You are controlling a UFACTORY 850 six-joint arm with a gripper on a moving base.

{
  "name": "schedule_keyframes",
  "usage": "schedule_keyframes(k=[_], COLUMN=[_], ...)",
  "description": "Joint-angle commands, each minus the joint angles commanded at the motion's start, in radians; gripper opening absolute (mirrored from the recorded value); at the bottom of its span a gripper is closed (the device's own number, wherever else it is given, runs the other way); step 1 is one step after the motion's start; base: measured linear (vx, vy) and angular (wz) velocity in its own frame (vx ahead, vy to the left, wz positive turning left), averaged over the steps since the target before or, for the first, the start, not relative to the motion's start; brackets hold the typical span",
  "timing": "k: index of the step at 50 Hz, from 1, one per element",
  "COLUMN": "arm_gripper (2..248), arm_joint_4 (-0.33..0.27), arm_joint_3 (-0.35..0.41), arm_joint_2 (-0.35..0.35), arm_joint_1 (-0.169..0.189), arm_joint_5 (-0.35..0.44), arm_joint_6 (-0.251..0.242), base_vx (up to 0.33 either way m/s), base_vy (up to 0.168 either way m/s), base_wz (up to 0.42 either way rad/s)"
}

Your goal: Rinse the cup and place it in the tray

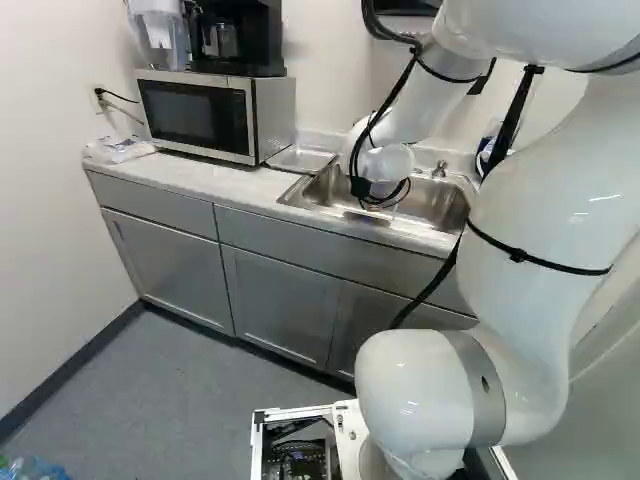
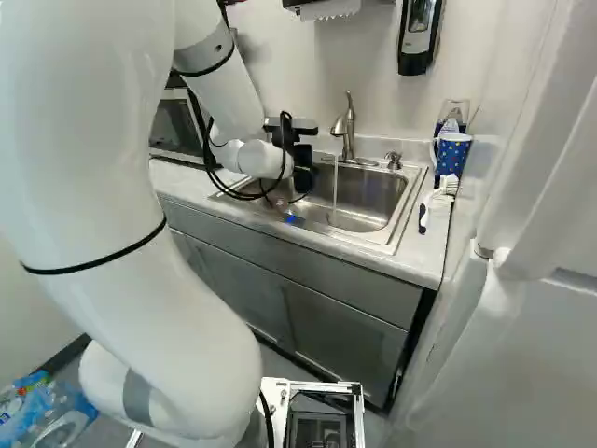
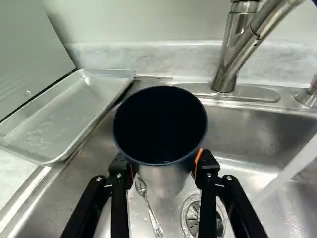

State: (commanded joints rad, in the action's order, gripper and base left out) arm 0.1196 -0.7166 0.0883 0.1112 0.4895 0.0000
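The gripper's black body [image 2: 300,159] is over the left part of the sink in the right base view; its fingertips are hidden there. In the wrist view the gripper [image 3: 165,168] is shut on a cup [image 3: 159,124], with orange pads against two sides. The cup's dark, round mouth faces the camera, and its inside is too dark to make out. A metal tray [image 3: 64,116] lies on the counter beside the sink, on the microwave's side, also visible in the left base view [image 1: 300,158]. Water [image 2: 335,191] runs from the faucet [image 2: 345,129], apart from the cup.
A spoon [image 3: 149,210] lies in the sink near the drain [image 3: 194,216]. The microwave [image 1: 200,112] stands beyond the tray. Right of the sink are a blue patterned cup [image 2: 452,157] and a brush [image 2: 437,201]. A soap dispenser [image 2: 419,35] hangs on the wall.
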Motion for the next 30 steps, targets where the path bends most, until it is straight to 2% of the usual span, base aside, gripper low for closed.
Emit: schedule_keyframes(k=[30], arm_gripper=[126], arm_joint_4=[0.0], arm_joint_3=[0.07], arm_joint_2=[-0.067], arm_joint_1=[0.092], arm_joint_5=[0.0], arm_joint_6=[0.0], base_vx=[0.0], base_vy=[0.0], base_wz=[0.0])
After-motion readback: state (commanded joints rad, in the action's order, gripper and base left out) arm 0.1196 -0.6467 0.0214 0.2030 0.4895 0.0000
